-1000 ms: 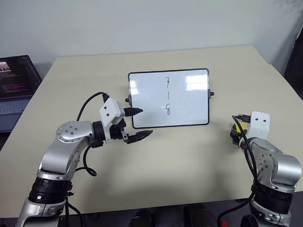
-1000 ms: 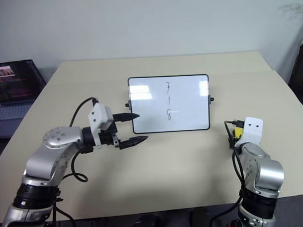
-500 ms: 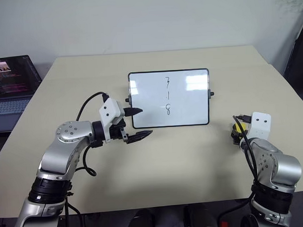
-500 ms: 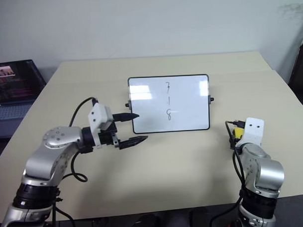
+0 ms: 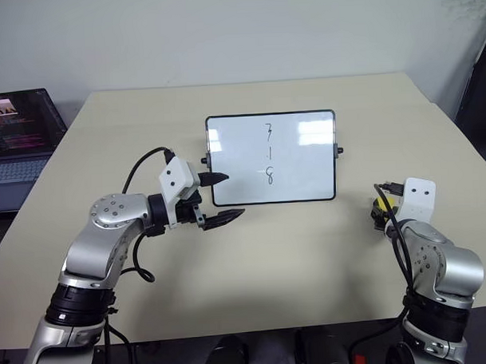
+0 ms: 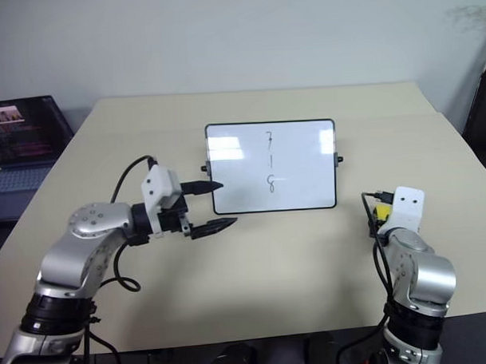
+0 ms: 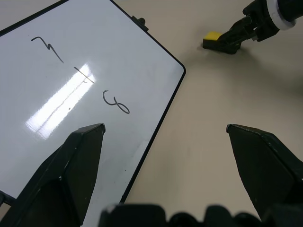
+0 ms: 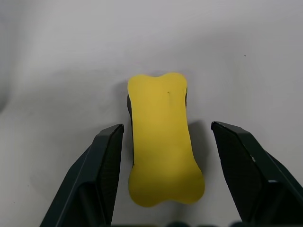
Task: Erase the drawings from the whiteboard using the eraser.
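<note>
The whiteboard (image 5: pixel 307 180) stands propped at the middle of the beige table, with the drawings (image 5: pixel 269 153) in a thin dark column on it. In the left wrist view the drawings (image 7: pixel 80 75) are sharp on the glossy board. My left gripper (image 5: pixel 234 196) hangs open by the board's lower left corner, holding nothing. The yellow eraser (image 8: pixel 163 137) lies on the table at the right. My right gripper (image 8: pixel 166 126) is open, one finger on each side of the eraser, with gaps between the fingers and the block. From the head the eraser (image 5: pixel 385 202) peeks out beside that wrist.
An open laptop (image 5: pixel 18 134) sits off the table's left side. The table's right edge (image 5: pixel 474 154) runs close to my right arm. Bare tabletop lies between the board and the eraser.
</note>
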### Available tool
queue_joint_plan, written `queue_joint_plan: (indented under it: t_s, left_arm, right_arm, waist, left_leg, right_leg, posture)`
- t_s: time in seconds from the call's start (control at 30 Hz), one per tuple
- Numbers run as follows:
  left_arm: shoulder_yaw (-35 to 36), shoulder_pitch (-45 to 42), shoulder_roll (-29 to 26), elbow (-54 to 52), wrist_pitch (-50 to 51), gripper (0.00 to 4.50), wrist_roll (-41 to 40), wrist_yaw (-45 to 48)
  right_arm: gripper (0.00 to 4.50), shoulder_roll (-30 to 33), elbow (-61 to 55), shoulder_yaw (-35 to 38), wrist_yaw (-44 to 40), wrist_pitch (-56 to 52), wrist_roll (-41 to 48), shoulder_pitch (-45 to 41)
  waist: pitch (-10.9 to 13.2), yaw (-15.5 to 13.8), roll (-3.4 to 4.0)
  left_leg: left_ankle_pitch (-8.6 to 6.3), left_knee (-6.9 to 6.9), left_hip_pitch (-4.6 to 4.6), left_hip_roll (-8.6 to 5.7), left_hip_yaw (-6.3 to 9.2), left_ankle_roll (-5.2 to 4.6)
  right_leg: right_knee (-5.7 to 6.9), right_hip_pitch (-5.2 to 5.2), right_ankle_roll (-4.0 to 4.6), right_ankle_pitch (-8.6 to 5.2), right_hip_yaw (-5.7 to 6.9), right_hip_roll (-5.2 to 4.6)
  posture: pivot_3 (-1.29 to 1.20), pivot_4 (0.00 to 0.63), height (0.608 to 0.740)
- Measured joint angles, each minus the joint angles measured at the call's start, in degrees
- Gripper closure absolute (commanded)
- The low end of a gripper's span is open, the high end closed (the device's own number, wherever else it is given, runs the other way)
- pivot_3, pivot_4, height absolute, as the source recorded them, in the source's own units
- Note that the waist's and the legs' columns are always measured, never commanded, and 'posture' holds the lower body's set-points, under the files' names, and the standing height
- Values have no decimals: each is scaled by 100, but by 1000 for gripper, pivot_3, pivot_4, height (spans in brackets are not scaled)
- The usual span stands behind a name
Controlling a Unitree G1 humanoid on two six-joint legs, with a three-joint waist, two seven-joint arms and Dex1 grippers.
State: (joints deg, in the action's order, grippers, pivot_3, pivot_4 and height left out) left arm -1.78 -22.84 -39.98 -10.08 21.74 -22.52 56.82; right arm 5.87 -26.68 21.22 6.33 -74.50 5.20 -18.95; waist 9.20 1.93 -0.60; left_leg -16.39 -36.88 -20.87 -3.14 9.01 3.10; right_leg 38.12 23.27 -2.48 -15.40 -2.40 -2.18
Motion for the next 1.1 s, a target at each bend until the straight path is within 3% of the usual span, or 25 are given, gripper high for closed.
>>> queue_joint_plan:
  t_s: [0.1,0.23,0.27,0.67,0.9,1.1]
  left_arm:
    - [0,-1,0,0,0,0,1,0]
    - [0,-2,0,0,0,0,3,1]
    - [0,-5,0,1,0,0,3,1]
    - [0,-41,0,87,-66,0,27,4]
    - [0,-41,0,92,-76,0,32,7]
    - [0,-41,0,92,-77,0,32,7]
  right_arm:
    - [1884,0,12,0,0,6,1,0]
    - [3265,-4,19,5,0,9,2,-10]
    - [3414,-3,19,6,1,11,3,-14]
    - [3431,-3,19,5,-1,12,3,-13]
    - [1075,4,19,-4,-1,2,0,-2]
    - [1075,59,189,3,-4,33,0,-36]
  waist:
    - [0,0,0]
    - [0,0,0]
    - [0,0,0]
    - [0,0,0]
    - [0,0,0]
    - [0,0,0]
  left_leg:
    - [0,0,0,0,0,0]
    - [0,0,0,0,0,0]
    - [0,0,0,0,0,0]
    - [0,0,0,0,0,0]
    - [0,0,0,0,0,0]
    - [0,0,0,0,-1,0]
  right_leg:
    - [0,0,0,0,0,0]
    - [0,0,0,0,0,0]
    - [0,0,0,0,0,0]
    - [0,0,0,0,0,0]
    - [0,0,0,0,0,0]
    - [1,0,0,0,-1,0]
  posture:
    - [0,150,740]
    - [0,150,740]
    - [0,150,740]
    - [0,150,740]
    - [0,150,740]
    - [0,150,740]
